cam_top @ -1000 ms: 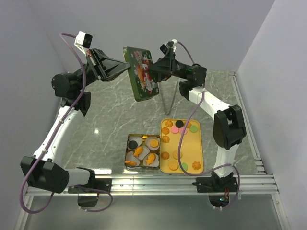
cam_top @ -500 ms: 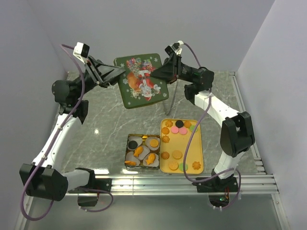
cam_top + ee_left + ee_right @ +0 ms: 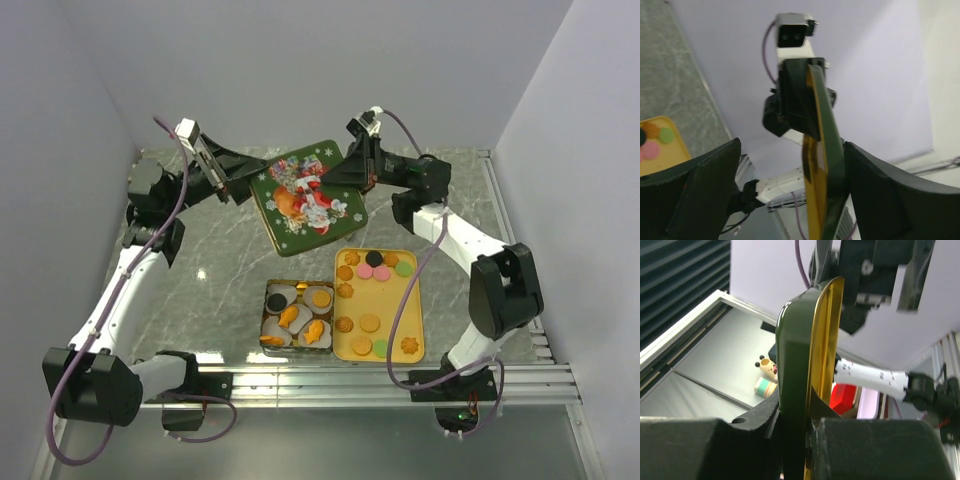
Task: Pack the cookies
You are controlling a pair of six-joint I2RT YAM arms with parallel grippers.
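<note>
The cookies (image 3: 372,266) lie loose on a yellow tray (image 3: 414,310), and more sit in white paper cups in the open tin (image 3: 296,314) beside it. A green Christmas tin lid (image 3: 308,198) hangs tilted in the air above the table's back. My right gripper (image 3: 346,176) is shut on the lid's right edge; in the right wrist view its jaws (image 3: 797,426) pinch the lid rim (image 3: 794,355). My left gripper (image 3: 243,177) stands open around the lid's left edge. In the left wrist view the lid (image 3: 824,150) passes edge-on between the spread fingers (image 3: 705,187).
The marble table (image 3: 215,250) carries the tin and tray near its front edge. Grey walls close the left, back and right sides. A metal rail (image 3: 380,380) runs along the front by the arm bases. A tray corner with cookies (image 3: 657,142) shows in the left wrist view.
The lid swung from upright to tilted face-up and dropped slightly. My left gripper opened and let go of it, while my right gripper closed on its opposite edge.
</note>
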